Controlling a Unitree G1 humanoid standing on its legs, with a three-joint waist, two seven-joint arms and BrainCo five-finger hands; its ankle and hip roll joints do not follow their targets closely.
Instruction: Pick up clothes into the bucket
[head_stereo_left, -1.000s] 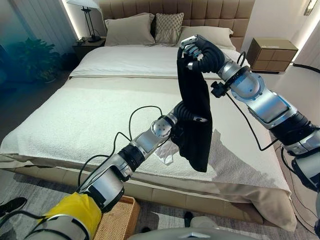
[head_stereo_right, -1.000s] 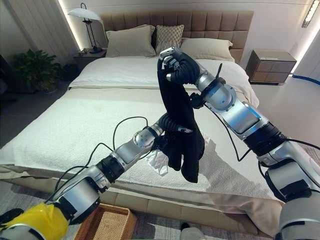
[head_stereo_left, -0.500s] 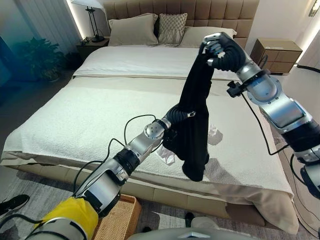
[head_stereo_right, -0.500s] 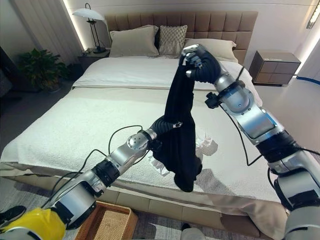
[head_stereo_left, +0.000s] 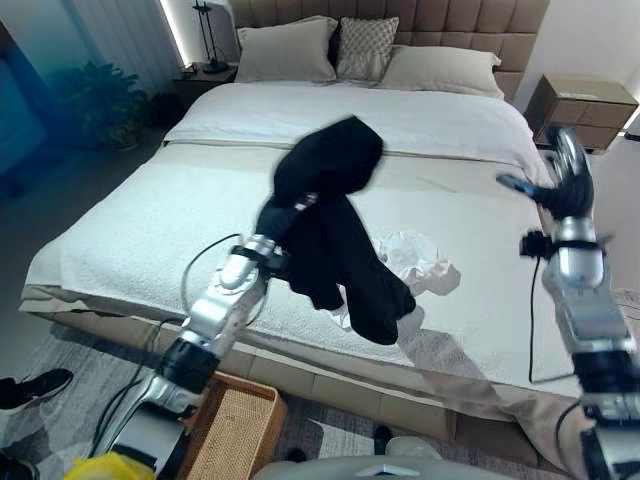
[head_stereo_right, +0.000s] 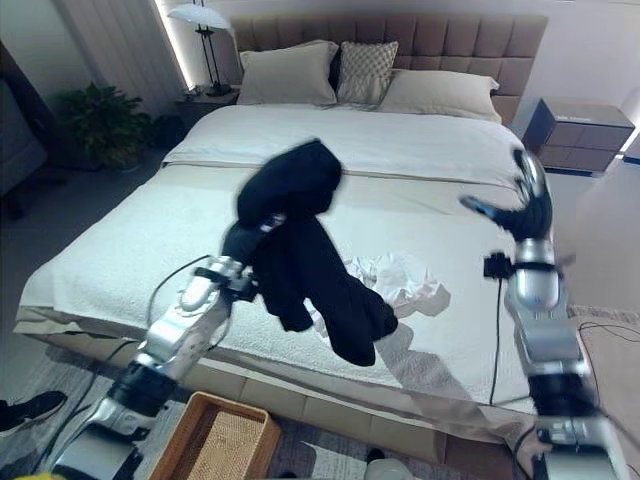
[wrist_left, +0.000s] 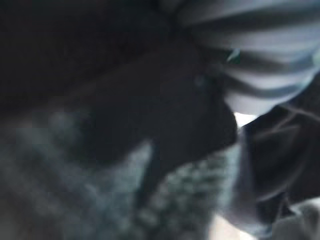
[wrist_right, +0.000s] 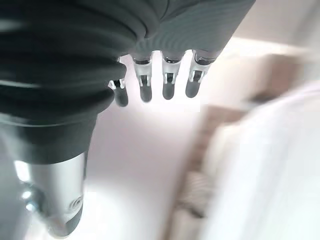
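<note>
A black garment (head_stereo_left: 335, 235) hangs from my left hand (head_stereo_left: 232, 288), held up above the near side of the bed. The left hand grips the cloth. In the left wrist view dark cloth (wrist_left: 100, 90) sits right against the camera. My right hand (head_stereo_left: 565, 180) is raised over the bed's right edge, open, its fingers (wrist_right: 167, 82) straight and holding nothing. A crumpled white garment (head_stereo_left: 415, 262) lies on the bed just behind the hanging black one. A wicker basket (head_stereo_left: 235, 430) stands on the floor below my left arm.
The wide bed (head_stereo_left: 130, 230) has pillows (head_stereo_left: 290, 50) at its head. A nightstand (head_stereo_left: 585, 100) stands at the far right, a lamp (head_stereo_right: 200, 20) and a plant (head_stereo_right: 105, 125) at the far left. A person's shoe (head_stereo_left: 35, 390) is on the floor at lower left.
My right hand has let go of the black garment and swung away to the right. The garment now hangs from my left arm alone, further left. The camera has shifted.
</note>
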